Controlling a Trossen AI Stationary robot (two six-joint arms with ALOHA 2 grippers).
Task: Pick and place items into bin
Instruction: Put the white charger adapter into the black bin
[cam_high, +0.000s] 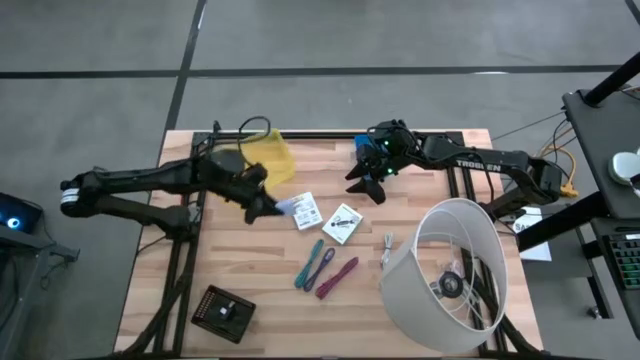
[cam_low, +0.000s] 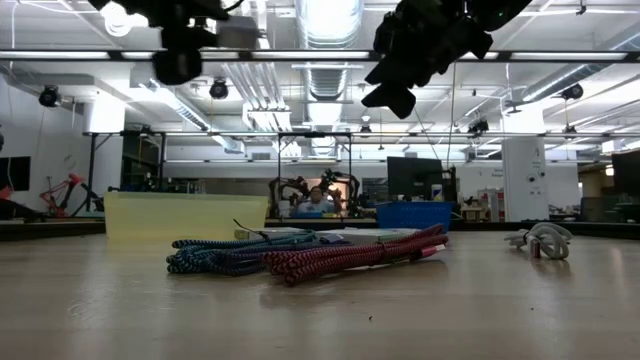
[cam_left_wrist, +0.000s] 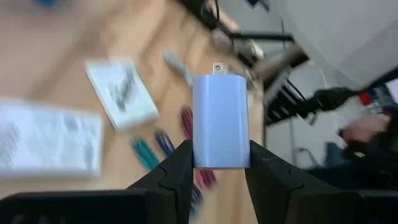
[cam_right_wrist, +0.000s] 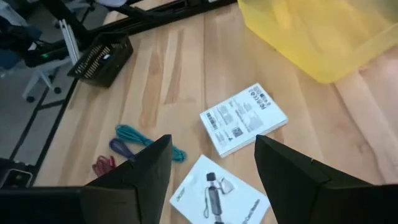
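Observation:
My left gripper (cam_high: 275, 207) hangs just in front of the yellow bin (cam_high: 268, 160), shut on a lavender block (cam_left_wrist: 219, 112) with two metal prongs. My right gripper (cam_high: 368, 185) hovers open above the table's far middle, and its wrist view shows nothing between the fingers (cam_right_wrist: 212, 146). Two white printed packets (cam_high: 307, 211) (cam_high: 343, 222) lie flat below and between the grippers. The teal (cam_high: 310, 264), purple (cam_high: 325, 268) and magenta (cam_high: 340, 275) bundled cords lie side by side nearer the front. A bundled white-grey cable lies beside the lampshade. My left gripper pinches the lavender block between its two fingers, on the block's two side faces near its rear end (cam_left_wrist: 202, 155). The prongs (cam_left_wrist: 219, 67) point away from the gripper. The fingers slant down from the table's left. The block is lifted clear of the table.
A big white lampshade (cam_high: 455, 275) lies on its side at the front right. A black open basket (cam_high: 224, 312) sits at the front left. In the low view a blue box (cam_low: 412, 215) stands at the far edge, right of the yellow bin (cam_low: 185, 215).

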